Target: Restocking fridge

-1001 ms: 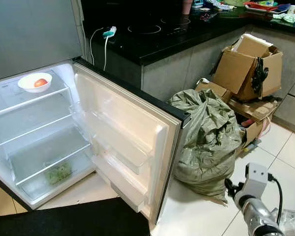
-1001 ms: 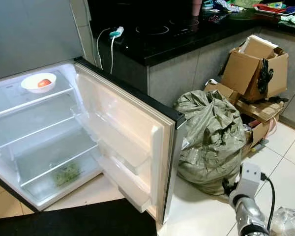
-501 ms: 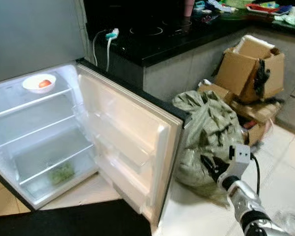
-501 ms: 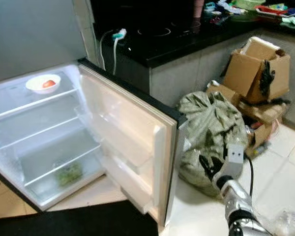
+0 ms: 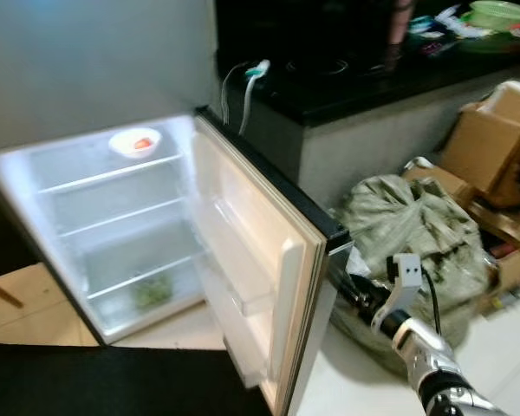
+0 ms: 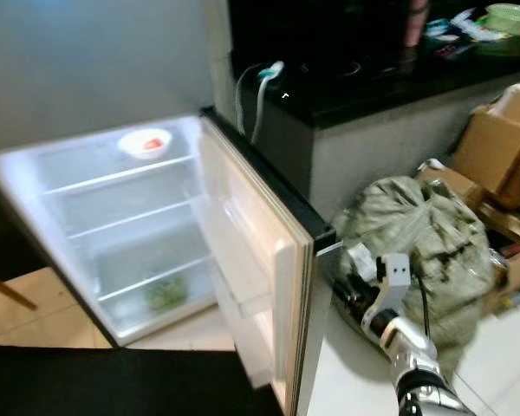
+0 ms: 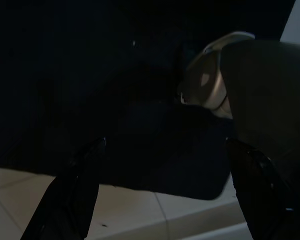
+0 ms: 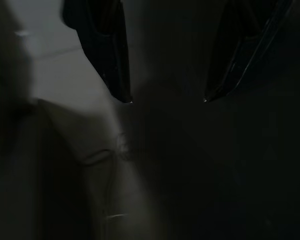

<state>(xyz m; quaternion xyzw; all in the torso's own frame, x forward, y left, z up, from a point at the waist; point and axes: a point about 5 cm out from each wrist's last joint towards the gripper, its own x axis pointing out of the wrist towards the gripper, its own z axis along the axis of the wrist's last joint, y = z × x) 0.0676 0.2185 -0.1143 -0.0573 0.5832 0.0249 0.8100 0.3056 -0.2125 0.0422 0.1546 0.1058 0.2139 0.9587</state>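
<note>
Right gripper (image 8: 165, 97) lower right of frame, two black fingers apart, empty, near outer edge of open white fridge door (image 5: 251, 251). Behind it, grey-green woven sack (image 5: 420, 234). Fridge top shelf, upper left: white bowl (image 5: 134, 141). Left gripper (image 7: 165, 192) fingers apart, in shade.

Dim picture from the right wrist here: the right gripper (image 8: 165, 95) has its two black fingers (image 8: 107, 45) spread apart, with a clear gap between the tips. Under one finger runs a pale strip of surface (image 8: 70, 85) catching the light, with a faint seam or fold across it. Past the other finger everything sinks into shadow, too dark to make out.
</note>
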